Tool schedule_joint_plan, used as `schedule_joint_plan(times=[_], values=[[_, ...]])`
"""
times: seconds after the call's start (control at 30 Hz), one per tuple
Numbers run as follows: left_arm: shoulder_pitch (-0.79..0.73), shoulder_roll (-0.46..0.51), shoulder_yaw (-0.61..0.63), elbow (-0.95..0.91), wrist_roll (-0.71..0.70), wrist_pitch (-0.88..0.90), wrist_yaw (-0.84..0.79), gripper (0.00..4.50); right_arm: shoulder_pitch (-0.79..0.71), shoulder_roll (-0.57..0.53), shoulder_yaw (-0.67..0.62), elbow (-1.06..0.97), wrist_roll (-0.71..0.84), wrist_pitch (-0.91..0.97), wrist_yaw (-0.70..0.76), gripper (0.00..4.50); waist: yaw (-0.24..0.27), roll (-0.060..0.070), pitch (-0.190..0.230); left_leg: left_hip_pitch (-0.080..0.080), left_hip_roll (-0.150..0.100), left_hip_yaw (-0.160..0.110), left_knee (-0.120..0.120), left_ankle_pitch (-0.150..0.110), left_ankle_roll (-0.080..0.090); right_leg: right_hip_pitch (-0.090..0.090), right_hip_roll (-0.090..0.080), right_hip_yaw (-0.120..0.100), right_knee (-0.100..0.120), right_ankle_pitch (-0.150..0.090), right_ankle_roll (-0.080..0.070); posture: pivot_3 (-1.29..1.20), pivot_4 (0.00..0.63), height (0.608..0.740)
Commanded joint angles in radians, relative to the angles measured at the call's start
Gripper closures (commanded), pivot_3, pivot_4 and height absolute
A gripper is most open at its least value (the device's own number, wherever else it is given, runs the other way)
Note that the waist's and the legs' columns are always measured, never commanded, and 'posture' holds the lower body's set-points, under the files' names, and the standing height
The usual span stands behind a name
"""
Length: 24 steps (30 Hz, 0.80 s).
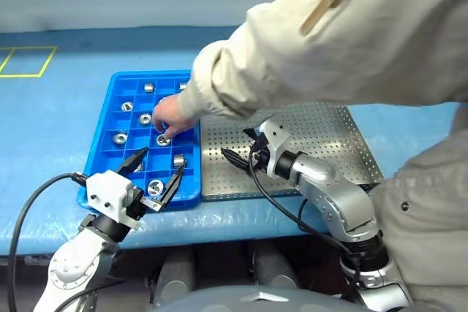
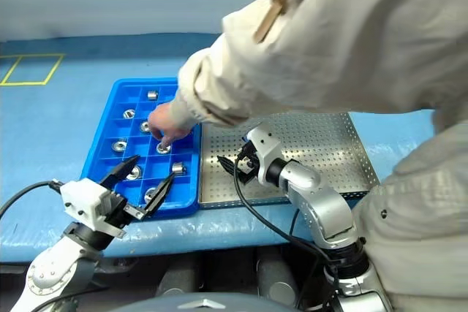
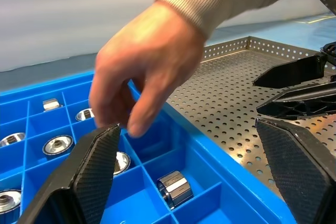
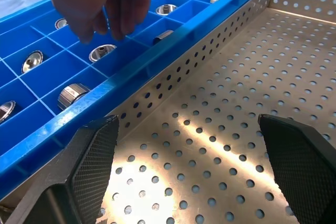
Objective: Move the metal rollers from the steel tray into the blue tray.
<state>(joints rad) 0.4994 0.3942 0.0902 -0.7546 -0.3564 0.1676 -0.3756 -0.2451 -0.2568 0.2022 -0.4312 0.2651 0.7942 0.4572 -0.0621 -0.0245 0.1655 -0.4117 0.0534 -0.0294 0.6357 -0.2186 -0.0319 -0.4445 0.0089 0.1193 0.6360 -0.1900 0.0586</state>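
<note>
Several small shiny silver metal rollers [image 1: 119,138] are seen lying in separate compartments of the bright blue gridded plastic tray [image 1: 99,151], which is set just beside the perforated silver-grey steel tray [image 1: 344,144].
Fingers of the left gripper [image 1: 155,174] are spread wide over the blue tray's near edge; those of the right gripper [image 4: 189,156] are held apart over the steel tray's floor, gripping nothing. A person's hand [image 1: 170,115] is reached into the blue tray.

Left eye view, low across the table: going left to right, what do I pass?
Left gripper, open at the blue tray's near edge → blue tray holding metal rollers → person's hand reaching into it → right gripper, open over the steel tray.
</note>
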Motion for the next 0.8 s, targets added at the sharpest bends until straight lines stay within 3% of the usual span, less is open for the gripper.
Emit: schedule_joint_plan(times=[0.03,0.8], values=[[-0.005,0.002,-0.007,-0.021,-0.007,0.008,-0.013,0.00,0.001,-0.002,-0.024,-0.037,0.013,-0.003,-0.015,0.03,-0.005,0.000,0.000,0.000,0.000,0.000,0.001,0.000,0.000,0.000,0.000,0.000,0.001,0.000,0.000,0.00,0.150,0.740],[-0.001,-0.010,-0.019,-0.015,-0.009,0.016,-0.032,0.00,-0.014,-0.015,-0.005,-0.025,0.022,0.011,-0.018,0.03,-0.021,0.000,0.000,0.000,0.000,0.000,0.010,0.000,0.000,0.000,0.000,0.001,0.008,0.000,0.000,0.01,0.150,0.740]])
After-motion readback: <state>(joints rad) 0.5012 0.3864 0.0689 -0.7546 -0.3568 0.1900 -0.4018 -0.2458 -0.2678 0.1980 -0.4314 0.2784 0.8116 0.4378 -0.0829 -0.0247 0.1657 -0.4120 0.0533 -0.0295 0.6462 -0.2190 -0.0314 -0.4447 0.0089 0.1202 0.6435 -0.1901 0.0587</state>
